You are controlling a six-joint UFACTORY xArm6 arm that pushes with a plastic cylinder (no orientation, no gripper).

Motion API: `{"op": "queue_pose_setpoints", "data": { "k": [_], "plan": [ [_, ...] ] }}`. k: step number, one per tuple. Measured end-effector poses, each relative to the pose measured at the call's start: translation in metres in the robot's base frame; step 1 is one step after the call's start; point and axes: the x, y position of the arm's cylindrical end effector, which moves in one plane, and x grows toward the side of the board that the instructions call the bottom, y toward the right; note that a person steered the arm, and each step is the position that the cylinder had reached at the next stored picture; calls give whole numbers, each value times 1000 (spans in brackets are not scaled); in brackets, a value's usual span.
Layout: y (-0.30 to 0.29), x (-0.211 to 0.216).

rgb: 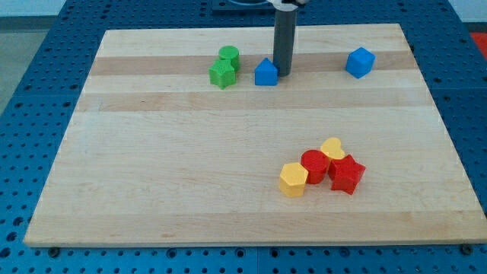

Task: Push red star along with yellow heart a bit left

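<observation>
The red star (347, 174) lies at the view's lower right on the wooden board (190, 167). The yellow heart (332, 148) touches it on its upper left side. A red cylinder (314, 166) sits against both, and a yellow hexagon (293, 180) touches the cylinder on its left. My tip (283, 73) is far from this cluster, near the view's top, right beside the right side of a blue house-shaped block (265, 72).
A green cylinder (228, 55) and a green star-like block (221, 74) sit together left of the blue block. A blue cube (360, 62) lies at the upper right. The board rests on a blue perforated table (30, 84).
</observation>
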Motion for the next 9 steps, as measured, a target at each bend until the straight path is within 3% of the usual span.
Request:
{"op": "queue_pose_setpoints", "data": {
  "k": [3,4,5,7,8,9],
  "plan": [
    [-25,1],
    [15,11],
    [55,51],
    [-6,87],
    [-69,54],
    [-83,53]
  ]
}}
